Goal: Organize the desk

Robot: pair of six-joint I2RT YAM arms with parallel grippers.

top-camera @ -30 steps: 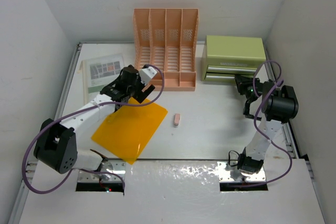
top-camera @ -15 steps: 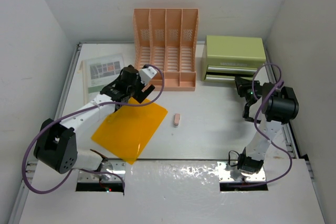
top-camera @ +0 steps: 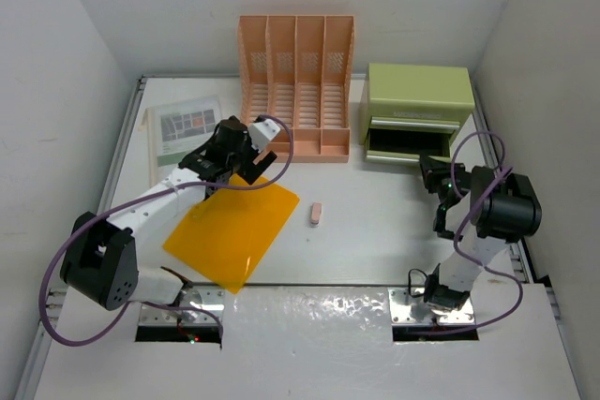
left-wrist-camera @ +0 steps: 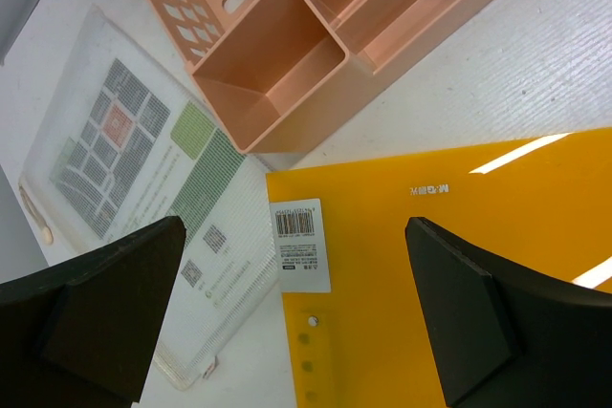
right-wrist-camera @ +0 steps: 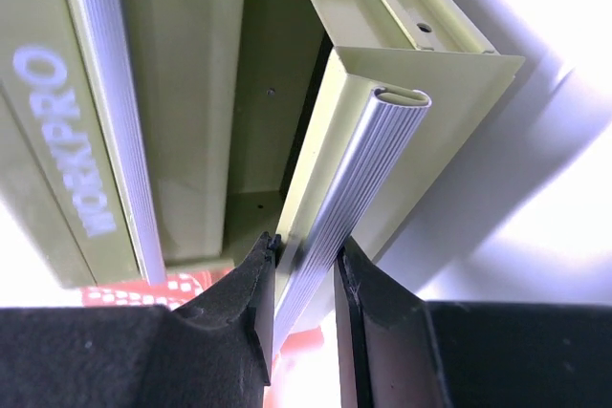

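From above, the desk (top-camera: 375, 241) is seen filling the floor of the white enclosure, under both arms. Since a second ago the lower drawer (top-camera: 394, 142) of the green drawer box (top-camera: 417, 91) has been drawn out by the right gripper (top-camera: 433, 173), so a place for small items is judged ready. The pink eraser (top-camera: 316, 214) is left lying beside the orange folder (top-camera: 232, 231). The left gripper (top-camera: 255, 164) is held unchanged over the folder's far corner

In the left wrist view, its jaws are seen spread wide with nothing between them, above the folder and a printed sheet (left-wrist-camera: 124, 169), near the peach file rack (left-wrist-camera: 287, 54)

In the right wrist view, the fingers (right-wrist-camera: 229, 317) are seen clamped on the drawer's ribbed handle (right-wrist-camera: 354, 198)
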